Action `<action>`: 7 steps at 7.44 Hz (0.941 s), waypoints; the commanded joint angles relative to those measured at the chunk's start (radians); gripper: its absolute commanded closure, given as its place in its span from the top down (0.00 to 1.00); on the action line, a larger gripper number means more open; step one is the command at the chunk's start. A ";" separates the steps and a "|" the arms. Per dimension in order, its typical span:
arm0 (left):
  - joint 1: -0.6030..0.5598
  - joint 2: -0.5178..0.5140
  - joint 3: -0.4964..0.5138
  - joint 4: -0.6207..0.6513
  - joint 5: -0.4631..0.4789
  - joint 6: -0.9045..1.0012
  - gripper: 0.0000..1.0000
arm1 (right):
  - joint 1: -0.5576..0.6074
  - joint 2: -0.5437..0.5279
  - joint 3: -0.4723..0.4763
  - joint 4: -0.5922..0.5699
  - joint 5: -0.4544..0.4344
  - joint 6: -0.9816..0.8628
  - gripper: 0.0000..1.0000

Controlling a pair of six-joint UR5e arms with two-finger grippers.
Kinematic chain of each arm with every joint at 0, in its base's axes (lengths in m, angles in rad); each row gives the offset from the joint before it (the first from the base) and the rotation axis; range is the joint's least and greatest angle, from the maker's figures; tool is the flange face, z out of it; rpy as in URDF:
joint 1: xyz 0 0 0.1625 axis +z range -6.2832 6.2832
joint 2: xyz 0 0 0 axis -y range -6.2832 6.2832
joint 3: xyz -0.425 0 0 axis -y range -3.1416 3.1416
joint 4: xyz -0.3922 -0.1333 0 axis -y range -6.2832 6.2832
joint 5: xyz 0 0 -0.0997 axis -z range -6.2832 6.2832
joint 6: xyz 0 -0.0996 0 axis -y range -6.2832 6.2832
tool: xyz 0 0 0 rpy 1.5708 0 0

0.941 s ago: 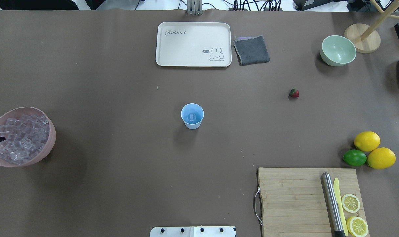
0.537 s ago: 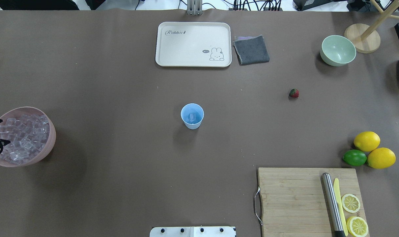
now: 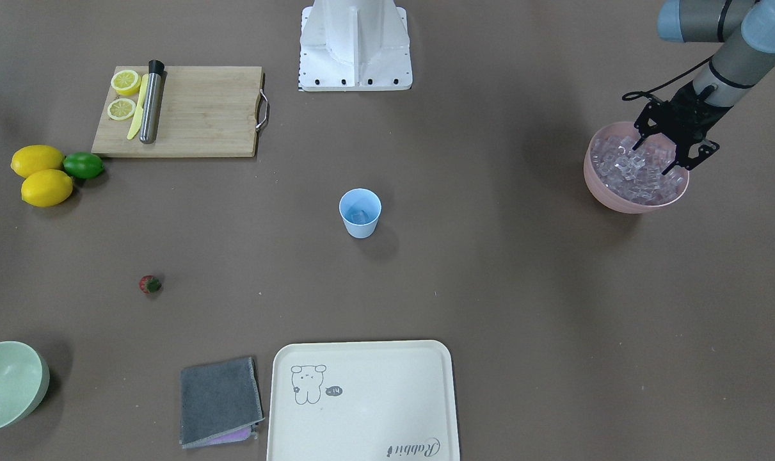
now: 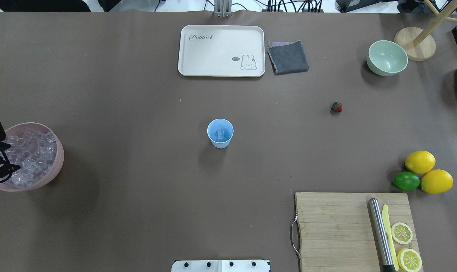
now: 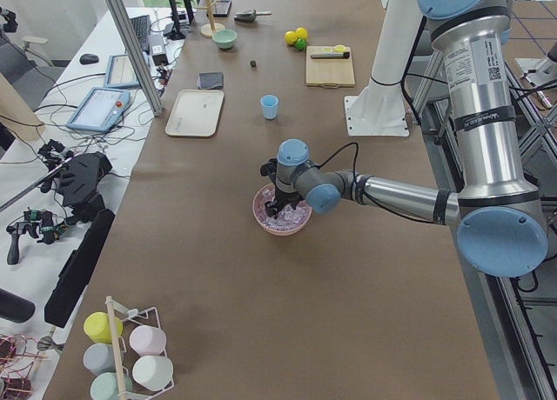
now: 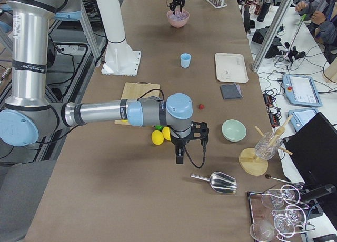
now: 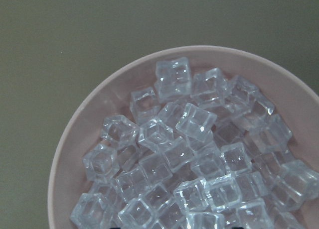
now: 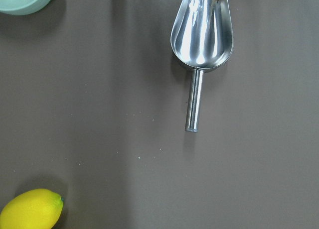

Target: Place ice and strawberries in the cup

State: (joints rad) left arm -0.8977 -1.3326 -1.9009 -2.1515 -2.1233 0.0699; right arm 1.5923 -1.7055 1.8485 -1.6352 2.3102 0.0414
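The light blue cup stands upright mid-table with one clear ice cube inside; it also shows in the front view. Several ice cubes fill the pink bowl at the table's left edge. My left gripper hangs just over the ice in that bowl with its fingers spread and nothing between them. The small red strawberry lies alone on the table to the cup's right. My right gripper shows only in the right side view, near the lemons; it is open.
A cream tray, a grey cloth and a pale green bowl are at the far side. Two lemons and a lime sit by a cutting board with tools and lemon slices. A metal scoop lies under the right wrist.
My left gripper has moved further in over the pink bowl of ice. The cup, its ice cube and the strawberry have not moved.
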 commanded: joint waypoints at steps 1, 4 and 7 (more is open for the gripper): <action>0.022 0.001 0.005 -0.001 0.003 -0.027 0.74 | 0.000 0.001 0.000 0.000 0.000 0.000 1.00; 0.022 0.001 0.019 -0.001 0.003 -0.028 0.54 | 0.000 0.001 0.000 0.000 0.000 0.000 1.00; 0.023 -0.002 0.025 -0.001 0.003 -0.028 0.52 | 0.000 0.001 0.000 0.000 0.000 0.000 1.00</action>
State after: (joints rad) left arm -0.8755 -1.3338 -1.8772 -2.1522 -2.1199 0.0415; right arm 1.5923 -1.7042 1.8485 -1.6352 2.3102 0.0414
